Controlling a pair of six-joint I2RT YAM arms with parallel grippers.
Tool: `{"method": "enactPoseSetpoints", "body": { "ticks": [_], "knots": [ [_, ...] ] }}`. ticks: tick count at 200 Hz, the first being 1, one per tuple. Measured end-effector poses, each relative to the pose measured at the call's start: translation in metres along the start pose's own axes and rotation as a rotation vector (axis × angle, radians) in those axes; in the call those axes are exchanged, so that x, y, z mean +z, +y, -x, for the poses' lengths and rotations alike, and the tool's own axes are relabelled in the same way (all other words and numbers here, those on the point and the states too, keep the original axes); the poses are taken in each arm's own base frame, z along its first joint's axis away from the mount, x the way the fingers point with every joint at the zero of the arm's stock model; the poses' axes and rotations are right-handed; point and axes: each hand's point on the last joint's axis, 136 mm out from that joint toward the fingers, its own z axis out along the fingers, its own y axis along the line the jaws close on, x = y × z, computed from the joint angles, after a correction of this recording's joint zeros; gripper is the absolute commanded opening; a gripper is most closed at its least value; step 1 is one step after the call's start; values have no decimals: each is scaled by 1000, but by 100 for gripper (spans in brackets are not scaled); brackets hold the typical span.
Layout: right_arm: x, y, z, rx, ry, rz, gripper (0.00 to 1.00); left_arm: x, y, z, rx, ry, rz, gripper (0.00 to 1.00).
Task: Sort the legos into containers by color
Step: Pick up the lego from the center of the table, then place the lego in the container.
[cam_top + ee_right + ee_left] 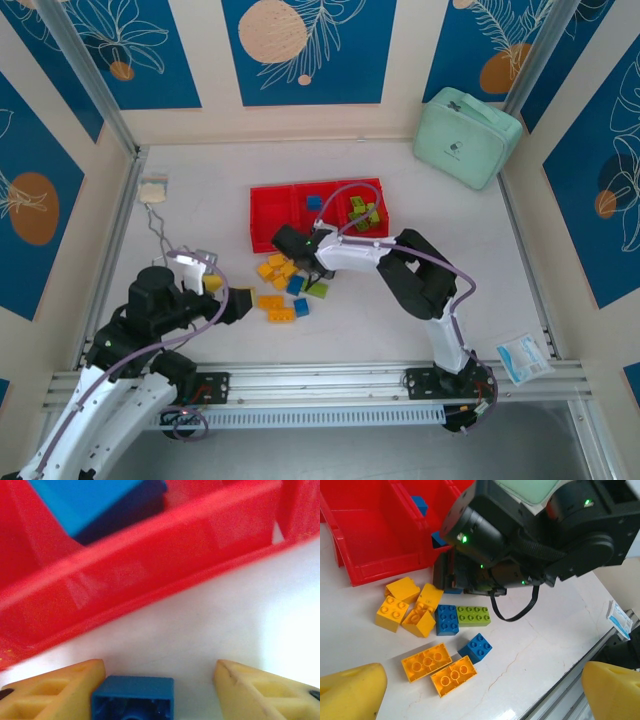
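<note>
Blue lego sits inside right claw, jaws apart, ungripped; long axis unclear. Left claw released wide.

A lab-style robot cell: white table, aluminium frame posts, blue leaf-print wall panels.

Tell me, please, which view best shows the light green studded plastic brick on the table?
The left wrist view: the light green brick lies unobstructed, studs distinct, beside a blue studded plastic brick. The top external view gives a tiny green patch.
</note>
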Motion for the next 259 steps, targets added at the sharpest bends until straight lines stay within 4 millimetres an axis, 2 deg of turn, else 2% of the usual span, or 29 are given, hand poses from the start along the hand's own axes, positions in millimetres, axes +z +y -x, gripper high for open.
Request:
{"method": "enactPoseSetpoints", "body": {
  "ticks": [13, 32, 72, 117, 137, 158, 183, 206, 236, 259],
  "knots": [
    [-3, -1, 0, -2, -13, 19, 58, 0, 0, 0, 1, -2, -1, 99],
    [-5, -14, -7, -24, -11, 11, 55, 0, 0, 0, 1, -2, -1, 99],
    [-8, -16, -7, -51, -11, 20, 46, 0, 0, 0, 1, -2, -1, 99],
    [-11, -19, -7, -123, -10, 17, 29, 0, 0, 0, 1, -2, -1, 99],
    [-20, -19, -5, -136, -15, 34, 28, 0, 0, 0, 1, -2, -1, 99],
    [-44, -20, 1, -160, -38, 87, 26, 0, 0, 0, 1, -2, -1, 99],
    [-82, -6, 23, -183, -89, 205, 24, 0, 0, 0, 0, -1, -1, 99],
    [-103, 11, 50, -214, -124, 297, 25, 0, 0, 0, 1, -1, -1, 99],
    [-106, 30, 92, -258, -141, 404, 26, 0, 0, 0, 1, -1, -2, 99],
    [-91, 39, 122, -270, -119, 462, 28, -1, -1, 0, 3, -6, -2, 99]
  ]
}}
